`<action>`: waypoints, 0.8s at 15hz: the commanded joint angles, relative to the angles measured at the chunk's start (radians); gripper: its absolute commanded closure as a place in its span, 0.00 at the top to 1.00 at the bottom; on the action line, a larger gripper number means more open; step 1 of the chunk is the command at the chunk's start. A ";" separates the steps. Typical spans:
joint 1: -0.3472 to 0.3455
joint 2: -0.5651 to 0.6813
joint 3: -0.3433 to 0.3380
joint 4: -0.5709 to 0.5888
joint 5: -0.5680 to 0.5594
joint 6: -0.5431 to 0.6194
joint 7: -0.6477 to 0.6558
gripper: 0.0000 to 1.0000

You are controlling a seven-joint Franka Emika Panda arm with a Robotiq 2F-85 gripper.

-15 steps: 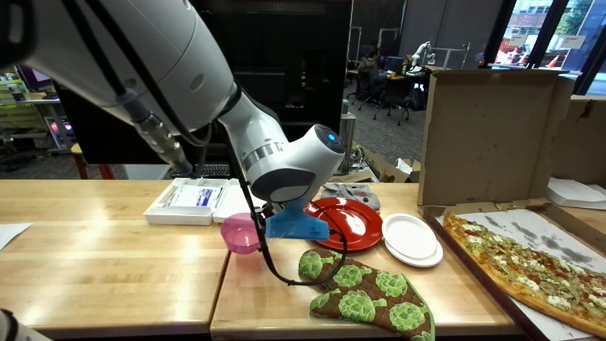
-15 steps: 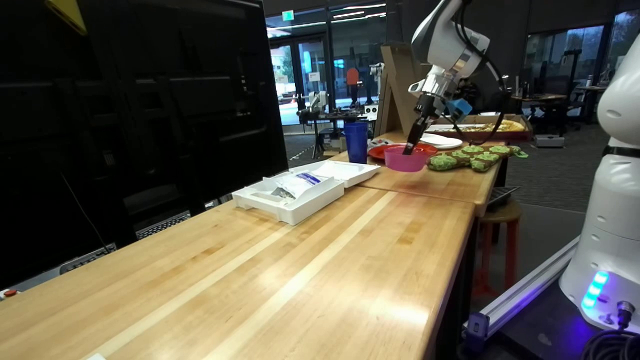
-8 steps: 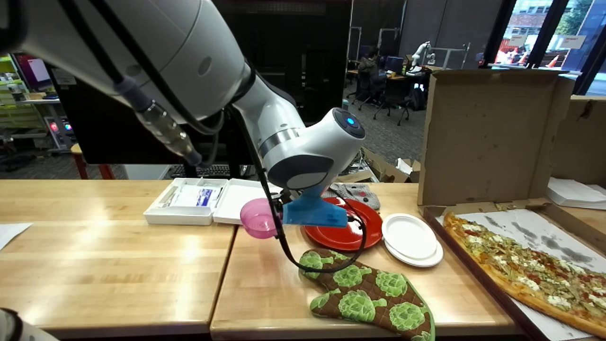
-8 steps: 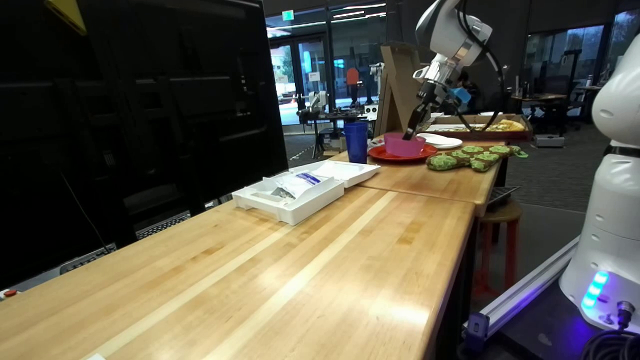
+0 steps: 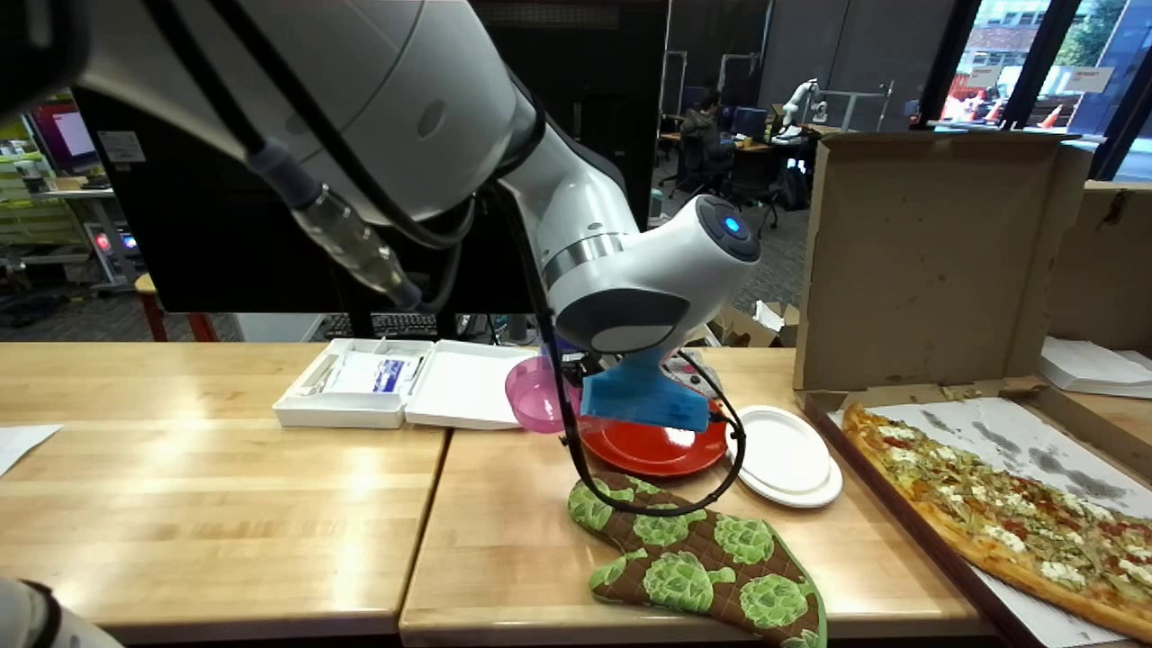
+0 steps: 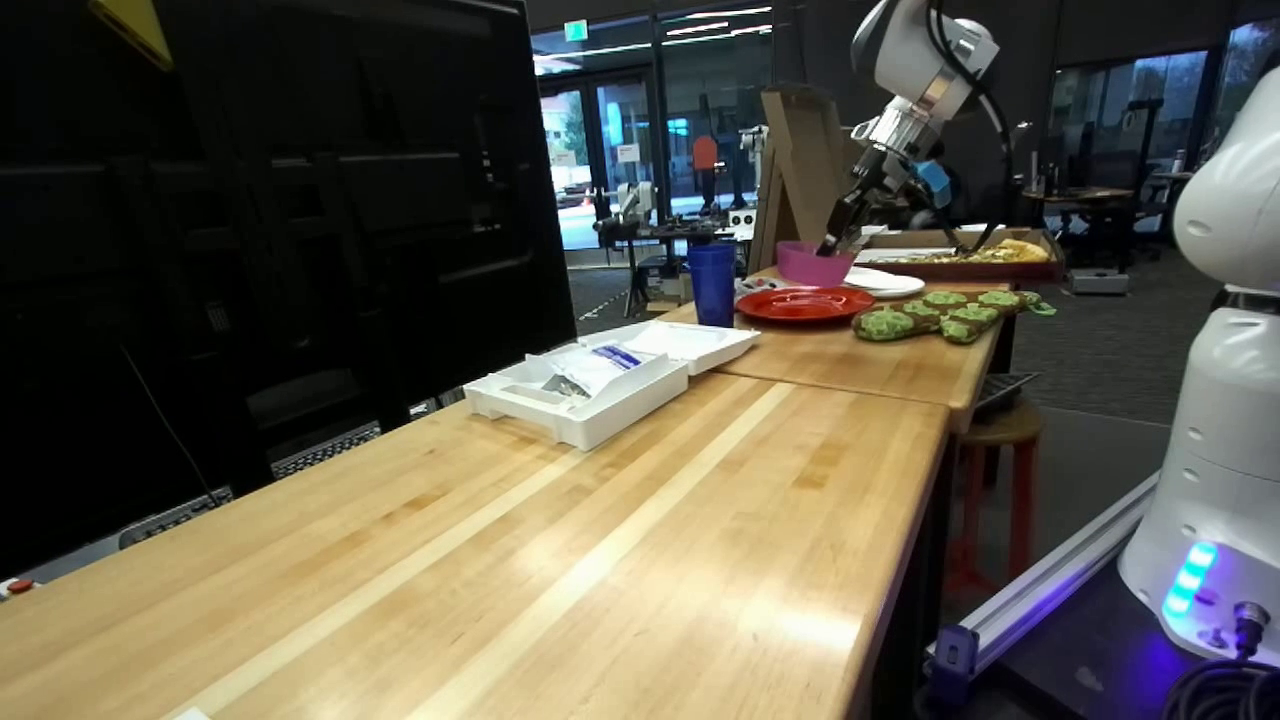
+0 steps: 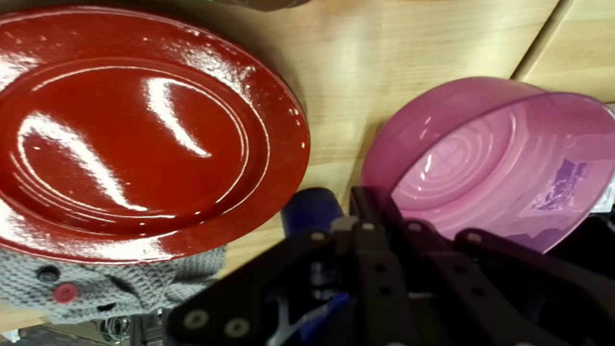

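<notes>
Pinching the pink bowl [image 7: 485, 163], mid-right in the wrist view, your gripper [image 7: 377, 205] grasps the rim, best for probably light, slick plastic.

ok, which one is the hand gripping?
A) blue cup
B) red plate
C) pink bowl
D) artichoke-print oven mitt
C: in the wrist view the hand is shut on the side wall of the pink bowl, one finger outside it and the other inside, seen through the see-through plastic.
</notes>
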 commanded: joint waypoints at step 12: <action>-0.103 0.210 0.009 0.212 0.096 -0.029 0.056 0.01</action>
